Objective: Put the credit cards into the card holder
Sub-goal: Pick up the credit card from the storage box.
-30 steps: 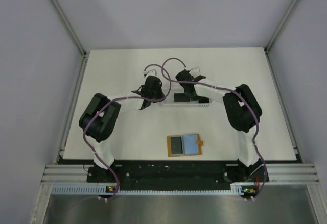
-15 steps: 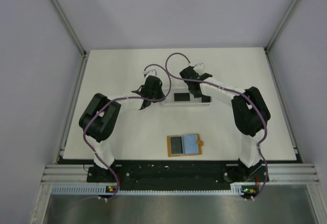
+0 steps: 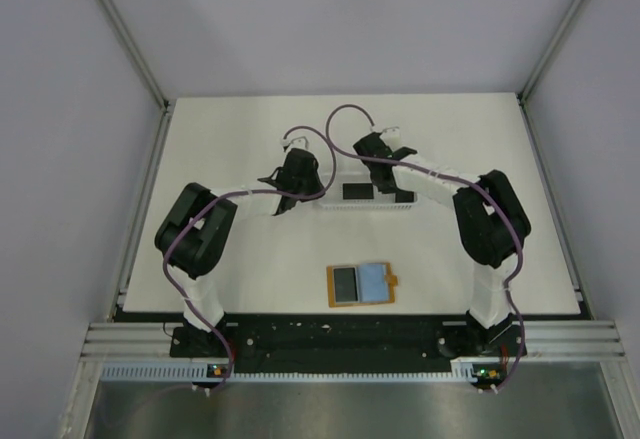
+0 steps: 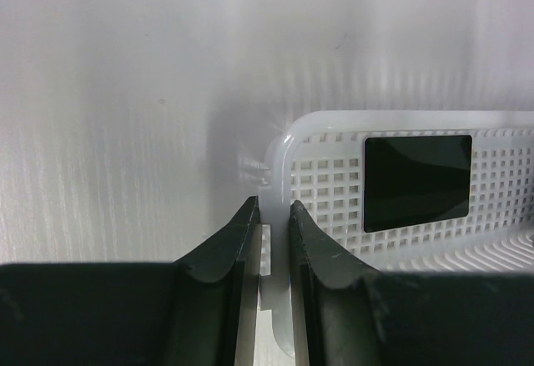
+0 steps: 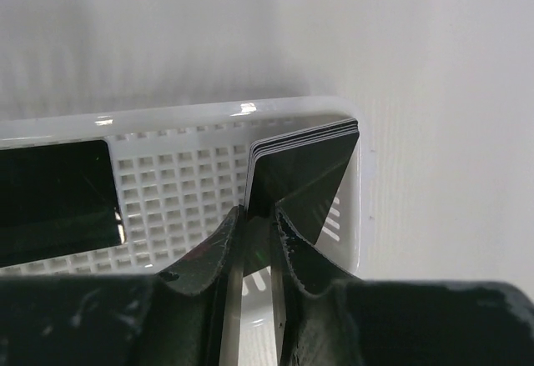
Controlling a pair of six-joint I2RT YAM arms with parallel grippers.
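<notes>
- L gripper: jaws narrow, clamped on end rim of white slotted tray.
- Black card: 1 pc, flat in tray, ahead-right of L gripper.
- R gripper: jaws narrow, pinching lower edge of card stack. Stack black, tilted up, at tray's other end.
- Card holder: open, flat on bench, well behind both grippers, apart from tray.

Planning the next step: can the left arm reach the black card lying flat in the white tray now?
Probably not. The left arm has its jaws shut on the white tray at its rim, so it must release first. The black card lies uncovered nearby.
</notes>
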